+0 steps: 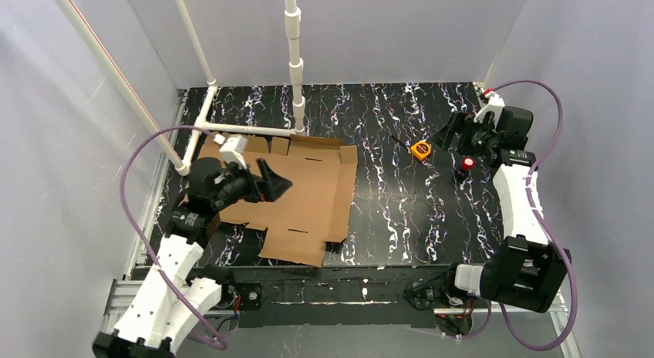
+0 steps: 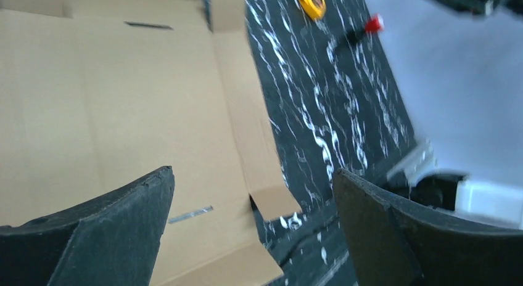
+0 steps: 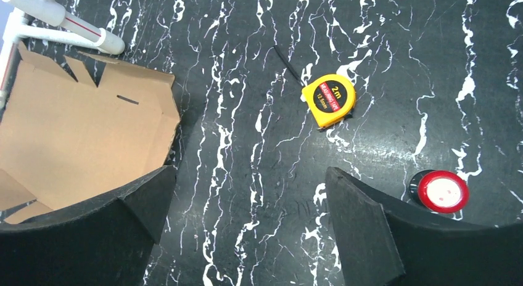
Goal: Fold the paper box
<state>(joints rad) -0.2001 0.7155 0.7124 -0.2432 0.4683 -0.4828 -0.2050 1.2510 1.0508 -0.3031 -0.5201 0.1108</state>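
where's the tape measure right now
In the top view the tape measure lies right of centre, between the paper box and the right gripper.

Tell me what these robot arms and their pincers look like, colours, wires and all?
Both arms are alike: the left arm and right arm have smooth white shell segments joined by black joints, and a purple cable loops along each. The left gripper and right gripper each carry two broad, matte black, wedge-shaped fingers. A small white block tops the left wrist.
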